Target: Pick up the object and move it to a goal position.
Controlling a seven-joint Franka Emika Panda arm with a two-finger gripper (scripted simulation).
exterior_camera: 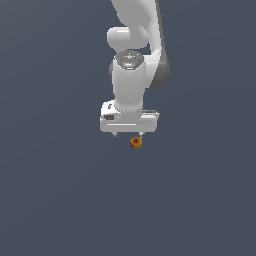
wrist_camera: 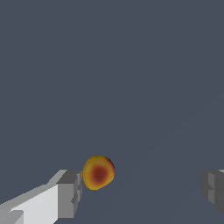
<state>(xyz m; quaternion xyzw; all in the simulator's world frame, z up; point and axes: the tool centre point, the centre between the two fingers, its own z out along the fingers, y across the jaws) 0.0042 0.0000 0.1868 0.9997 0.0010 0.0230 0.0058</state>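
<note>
The object (exterior_camera: 136, 142) is a small ball mottled red, orange and yellow, lying on the dark grey floor just below the white gripper (exterior_camera: 128, 135). In the exterior view it sits under the finger on that view's right. The wrist view shows the object (wrist_camera: 99, 172) between the two fingers, right beside one grey fingertip (wrist_camera: 70, 192) and far from the other (wrist_camera: 214, 188). The gripper (wrist_camera: 142, 190) is open, its jaws spread much wider than the ball. I cannot tell whether the near fingertip touches the ball.
Plain dark grey floor (exterior_camera: 60, 200) surrounds the arm on every side. The white arm (exterior_camera: 131, 85) rises straight above the gripper.
</note>
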